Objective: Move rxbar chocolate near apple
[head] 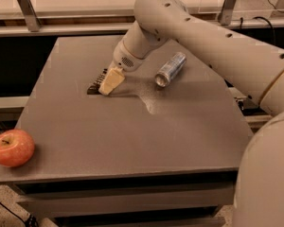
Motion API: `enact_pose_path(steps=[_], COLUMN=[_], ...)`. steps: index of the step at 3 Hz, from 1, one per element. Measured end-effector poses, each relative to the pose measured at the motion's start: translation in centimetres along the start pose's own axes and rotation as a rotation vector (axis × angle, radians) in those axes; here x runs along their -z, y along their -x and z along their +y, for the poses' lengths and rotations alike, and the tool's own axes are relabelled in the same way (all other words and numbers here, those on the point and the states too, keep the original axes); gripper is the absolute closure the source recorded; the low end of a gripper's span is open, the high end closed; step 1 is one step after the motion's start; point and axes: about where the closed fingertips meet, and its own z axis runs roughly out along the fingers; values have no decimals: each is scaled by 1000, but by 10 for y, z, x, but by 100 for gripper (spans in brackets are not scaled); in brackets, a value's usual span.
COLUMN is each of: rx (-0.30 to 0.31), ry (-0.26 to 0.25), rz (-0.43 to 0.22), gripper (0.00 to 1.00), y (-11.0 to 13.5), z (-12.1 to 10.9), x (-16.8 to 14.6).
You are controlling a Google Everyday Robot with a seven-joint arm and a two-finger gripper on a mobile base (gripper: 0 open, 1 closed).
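The rxbar chocolate (96,82) is a flat dark wrapper lying on the grey table (132,136), left of its middle and towards the back. Most of it is hidden under my gripper (110,81), which reaches down from the right and sits on or right over the bar's right part. The apple (12,148), red-orange with a short stem, sits at the table's front left corner, well apart from the bar and the gripper.
A silver can (170,69) lies on its side to the right of the gripper. My arm (213,37) spans the right back of the table. A rail and another surface run behind the table.
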Motion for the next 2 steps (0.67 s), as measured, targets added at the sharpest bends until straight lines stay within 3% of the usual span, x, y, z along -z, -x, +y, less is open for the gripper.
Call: enact_pose_path(steps=[1, 2], rx=[64, 209], ry=[29, 111], rz=[-18, -74], gripper=[100, 100], y=[1, 0], z=[2, 20], x=[12, 44])
